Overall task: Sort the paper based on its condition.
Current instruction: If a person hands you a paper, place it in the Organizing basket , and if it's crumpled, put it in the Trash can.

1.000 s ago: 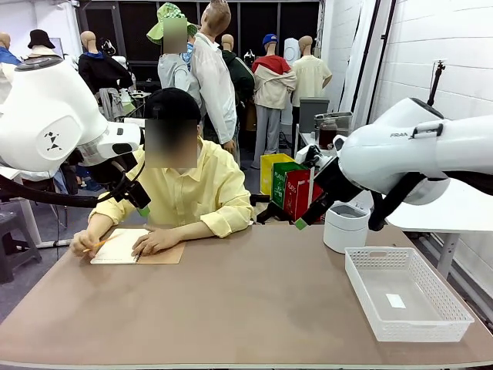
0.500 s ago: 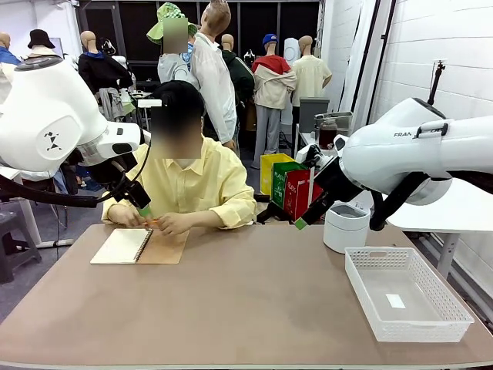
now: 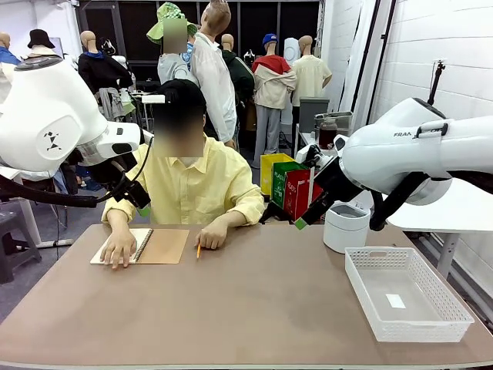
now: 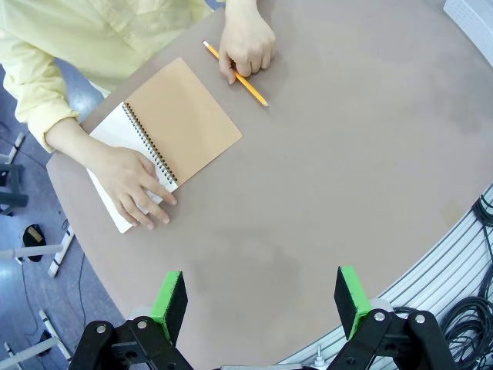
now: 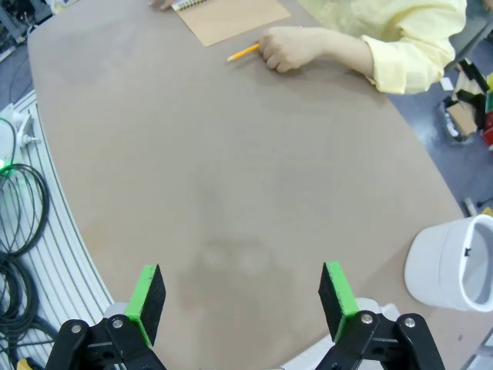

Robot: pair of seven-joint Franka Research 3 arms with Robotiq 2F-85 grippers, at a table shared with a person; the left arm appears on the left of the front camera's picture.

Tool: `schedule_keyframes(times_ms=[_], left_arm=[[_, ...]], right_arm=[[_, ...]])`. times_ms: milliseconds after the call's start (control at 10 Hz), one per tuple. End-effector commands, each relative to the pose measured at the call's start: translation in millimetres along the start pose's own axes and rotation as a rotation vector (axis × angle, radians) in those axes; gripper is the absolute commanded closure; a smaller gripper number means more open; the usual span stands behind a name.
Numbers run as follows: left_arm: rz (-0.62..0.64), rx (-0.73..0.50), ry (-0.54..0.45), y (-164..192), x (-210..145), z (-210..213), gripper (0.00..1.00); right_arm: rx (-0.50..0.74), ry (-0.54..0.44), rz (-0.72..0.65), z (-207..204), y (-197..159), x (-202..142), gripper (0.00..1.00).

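Observation:
The paper to sort is out of view as loose pieces. A spiral notebook [image 3: 158, 246] lies open at the far left, tan cover [image 4: 183, 119] beside a white page [image 4: 114, 216]. The person's one hand [image 4: 135, 183] lies flat on that page. The other hand [image 4: 248, 45] holds a yellow pencil [image 4: 240, 77] against the table, right of the notebook. My left gripper [image 4: 260, 302] hangs open and empty high above the table; in the front view it [image 3: 140, 203] is up by the person's shoulder. My right gripper [image 5: 240, 299] is open and empty too, raised at right [image 3: 303, 221].
A white mesh basket [image 3: 431, 324] stands at the right front with a small white patch on its floor. Behind it stands a white round bin [image 3: 345, 227], also seen as the bin [image 5: 454, 262] from the right wrist. Cables run along the table's near edge [image 5: 23, 208].
The person stopped writing, laid one hand flat on the notebook page and brought the pencil down onto the table to the notebook's right. Both arms have stayed put.

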State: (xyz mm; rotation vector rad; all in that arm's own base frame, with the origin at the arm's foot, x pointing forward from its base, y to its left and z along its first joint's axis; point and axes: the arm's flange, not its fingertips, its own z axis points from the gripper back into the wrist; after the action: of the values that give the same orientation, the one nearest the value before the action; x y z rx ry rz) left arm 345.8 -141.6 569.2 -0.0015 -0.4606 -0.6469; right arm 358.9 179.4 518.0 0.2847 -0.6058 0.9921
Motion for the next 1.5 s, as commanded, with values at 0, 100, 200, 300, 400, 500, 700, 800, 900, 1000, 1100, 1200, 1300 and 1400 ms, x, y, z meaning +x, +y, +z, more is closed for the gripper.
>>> schedule_keyframes(times_ms=[0,100,200,300,400,500,700,800,900,1000,1100,1200,1300,1400], left_arm=[[0.0,-0.002,-0.002,1.2,-0.1,0.7,0.0],[0.0,-0.002,-0.002,1.2,-0.1,0.7,0.0],[0.0,-0.002,-0.002,1.2,-0.1,0.7,0.0],[0.0,-0.002,-0.002,1.2,-0.1,0.7,0.0],[0.0,-0.002,-0.002,1.2,-0.1,0.7,0.0],[0.0,-0.002,-0.002,1.2,-0.1,0.7,0.0],[0.0,-0.002,-0.002,1.2,-0.1,0.7,0.0],[0.0,-0.002,-0.002,1.2,-0.1,0.7,0.0],[0.0,-0.002,-0.002,1.2,-0.1,0.7,0.0],[0.0,-0.002,-0.002,1.2,-0.1,0.7,0.0],[0.0,-0.002,-0.002,1.2,-0.1,0.7,0.0],[0.0,-0.002,-0.002,1.2,-0.1,0.7,0.0],[0.0,-0.002,-0.002,1.2,-0.1,0.7,0.0],[0.0,-0.002,-0.002,1.2,-0.1,0.7,0.0]], right_arm=[[-0.01,0.012,-0.008,-1.8,-1.8,1.6,0.0],[-0.01,0.012,-0.008,-1.8,-1.8,1.6,0.0],[-0.01,0.012,-0.008,-1.8,-1.8,1.6,0.0],[-0.01,0.012,-0.008,-1.8,-1.8,1.6,0.0],[-0.01,0.012,-0.008,-1.8,-1.8,1.6,0.0],[-0.01,0.012,-0.008,-1.8,-1.8,1.6,0.0],[-0.01,0.012,-0.008,-1.8,-1.8,1.6,0.0],[-0.01,0.012,-0.008,-1.8,-1.8,1.6,0.0],[-0.01,0.012,-0.008,-1.8,-1.8,1.6,0.0],[-0.01,0.012,-0.008,-1.8,-1.8,1.6,0.0],[-0.01,0.012,-0.008,-1.8,-1.8,1.6,0.0],[-0.01,0.012,-0.008,-1.8,-1.8,1.6,0.0],[-0.01,0.012,-0.008,-1.8,-1.8,1.6,0.0],[-0.01,0.012,-0.008,-1.8,-1.8,1.6,0.0]])
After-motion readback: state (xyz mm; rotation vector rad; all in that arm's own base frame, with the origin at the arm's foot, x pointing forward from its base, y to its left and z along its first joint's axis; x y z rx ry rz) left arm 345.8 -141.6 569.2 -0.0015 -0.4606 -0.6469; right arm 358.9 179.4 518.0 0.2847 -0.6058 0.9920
